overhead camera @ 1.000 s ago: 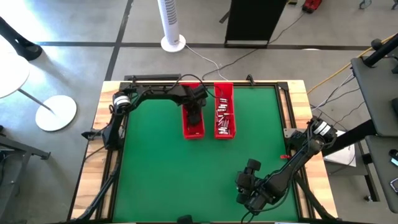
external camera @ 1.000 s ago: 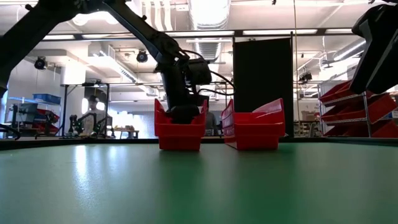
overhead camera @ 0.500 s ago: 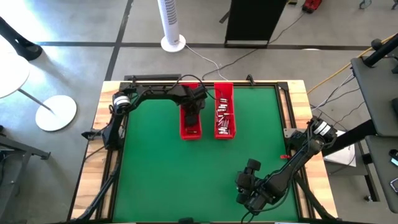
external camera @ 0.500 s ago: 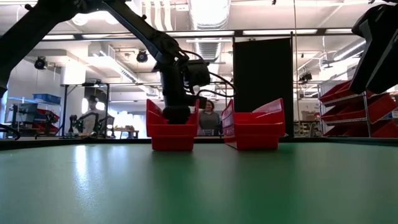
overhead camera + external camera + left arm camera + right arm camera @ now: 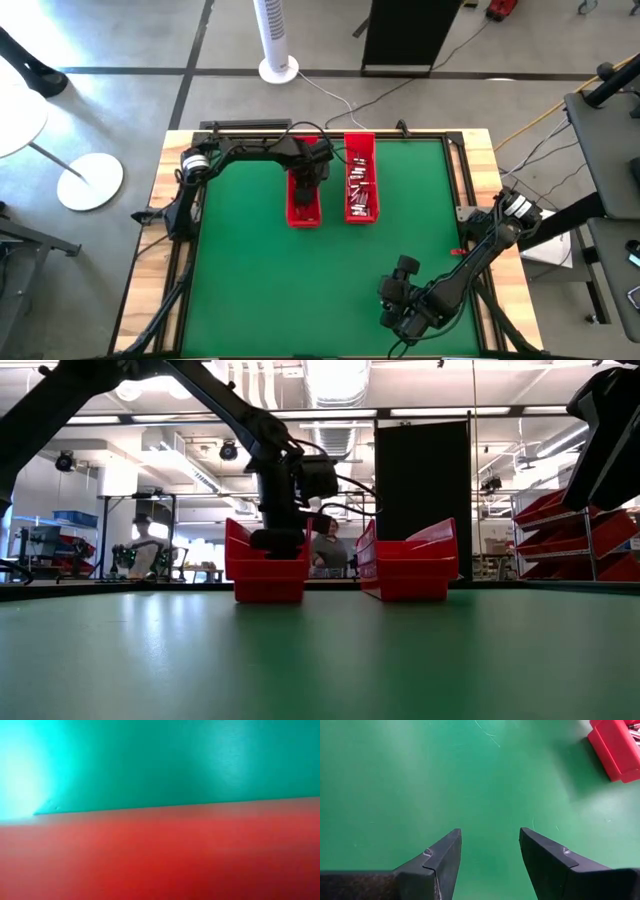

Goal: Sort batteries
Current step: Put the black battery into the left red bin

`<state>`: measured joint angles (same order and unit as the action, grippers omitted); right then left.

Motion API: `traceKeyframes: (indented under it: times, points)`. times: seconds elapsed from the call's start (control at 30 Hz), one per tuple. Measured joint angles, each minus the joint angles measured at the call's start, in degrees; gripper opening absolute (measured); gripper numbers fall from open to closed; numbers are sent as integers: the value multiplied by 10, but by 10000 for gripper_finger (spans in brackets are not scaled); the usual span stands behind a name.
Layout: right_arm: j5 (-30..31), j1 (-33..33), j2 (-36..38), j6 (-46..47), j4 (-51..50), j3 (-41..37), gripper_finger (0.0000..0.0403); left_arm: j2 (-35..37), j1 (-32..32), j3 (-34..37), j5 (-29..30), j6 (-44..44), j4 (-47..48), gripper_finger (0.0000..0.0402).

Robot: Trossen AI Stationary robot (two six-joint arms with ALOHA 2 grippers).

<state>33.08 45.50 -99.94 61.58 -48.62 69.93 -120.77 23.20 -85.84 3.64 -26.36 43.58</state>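
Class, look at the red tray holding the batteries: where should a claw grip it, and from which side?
Grip a long side wall of the right-hand red tray, coming straight down from above. The tray is long, narrow and open-topped, so its thin upright walls suit a pinch; the batteries fill the middle.

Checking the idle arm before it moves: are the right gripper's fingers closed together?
No: in the right wrist view the right gripper has a clear gap of bare green table between its two dark fingers.

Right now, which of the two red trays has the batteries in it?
The right-hand red tray holds the batteries; the left-hand red tray, with the left gripper in it, shows none.
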Motion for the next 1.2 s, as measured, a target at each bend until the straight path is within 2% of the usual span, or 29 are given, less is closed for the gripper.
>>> traceKeyframes:
  times: [0.37,0.63,0.93,1.2]
  points:
    - [0,-4,0,0,0,0,194,0,-11,1,-2,-30,4,29]
    - [1,-41,0,-26,0,0,194,1,-11,1,-5,-60,5,29]
    - [-31,-88,0,-85,0,0,194,1,-8,2,-1,-27,-2,29]
    - [-31,-97,0,-125,33,1,194,0,3,2,-5,13,-9,29]
